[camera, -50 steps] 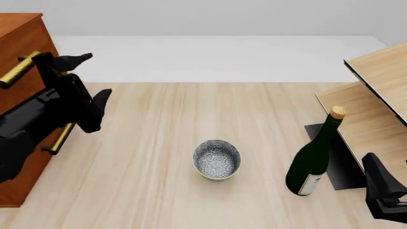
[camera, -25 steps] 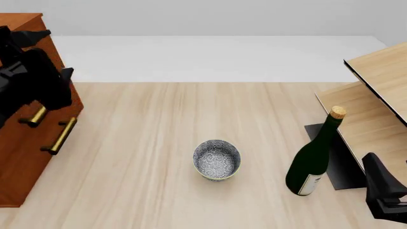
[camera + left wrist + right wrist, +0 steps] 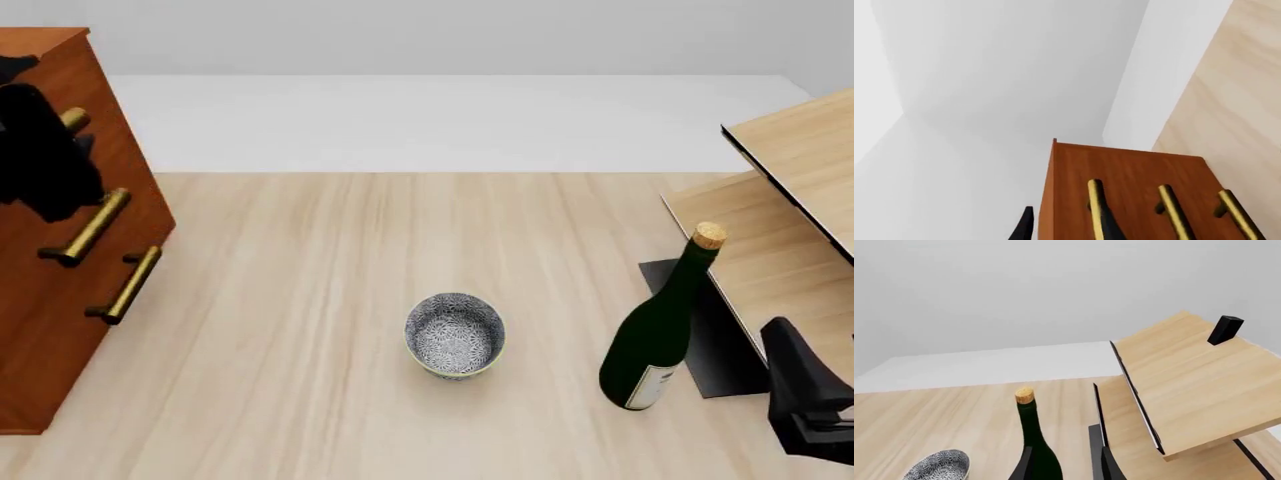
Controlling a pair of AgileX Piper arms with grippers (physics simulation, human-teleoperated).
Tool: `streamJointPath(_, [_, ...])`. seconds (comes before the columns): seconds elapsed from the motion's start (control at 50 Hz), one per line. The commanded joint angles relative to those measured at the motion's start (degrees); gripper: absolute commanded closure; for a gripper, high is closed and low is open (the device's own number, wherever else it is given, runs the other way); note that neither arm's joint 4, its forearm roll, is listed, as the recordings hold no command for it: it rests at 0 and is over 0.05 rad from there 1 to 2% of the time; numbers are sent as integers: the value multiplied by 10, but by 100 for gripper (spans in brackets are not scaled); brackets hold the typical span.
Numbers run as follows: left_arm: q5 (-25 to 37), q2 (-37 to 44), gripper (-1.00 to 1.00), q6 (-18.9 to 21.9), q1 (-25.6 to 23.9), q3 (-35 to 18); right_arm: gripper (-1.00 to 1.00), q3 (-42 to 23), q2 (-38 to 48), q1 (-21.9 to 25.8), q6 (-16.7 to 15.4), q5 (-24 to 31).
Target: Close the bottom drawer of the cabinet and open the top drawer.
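The cabinet (image 3: 54, 330) stands at the far left of the front view. All three drawer fronts look flush and shut. The top drawer (image 3: 110, 135) has its brass handle (image 3: 74, 120) high up, and the bottom drawer (image 3: 96, 345) has its handle (image 3: 127, 285) lowest. My left gripper (image 3: 47, 110) is open at the top handle. In the left wrist view my left gripper (image 3: 1067, 231) straddles that handle (image 3: 1095, 205), with one finger past the cabinet's (image 3: 1134, 165) top edge. My right gripper (image 3: 801, 400) is open and empty at the near right, also shown in its wrist view (image 3: 1067, 467).
A patterned bowl (image 3: 455, 335) sits mid-table. A green corked bottle (image 3: 654, 340) stands right of it, just ahead of the right gripper (image 3: 1029, 420). A pale plywood structure (image 3: 801, 200) and a black mat (image 3: 707, 330) fill the right side.
My left gripper has moved up and left, from in front of the lower handles to the top handle. The right arm has not moved.
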Motion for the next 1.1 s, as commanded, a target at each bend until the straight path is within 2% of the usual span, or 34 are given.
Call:
streamJointPath(0.02, [5, 18, -100, -4, 23, 3, -100, 0, 2, 0, 0, -2])
streamJointPath(0.36, [-2, 30, -100, -2, 37, 33, -100, 0, -4, 1, 0, 4])
streamJointPath(1.1, [-19, 51, -100, 4, 96, 55, -100, 0, -4, 2, -1, 4])
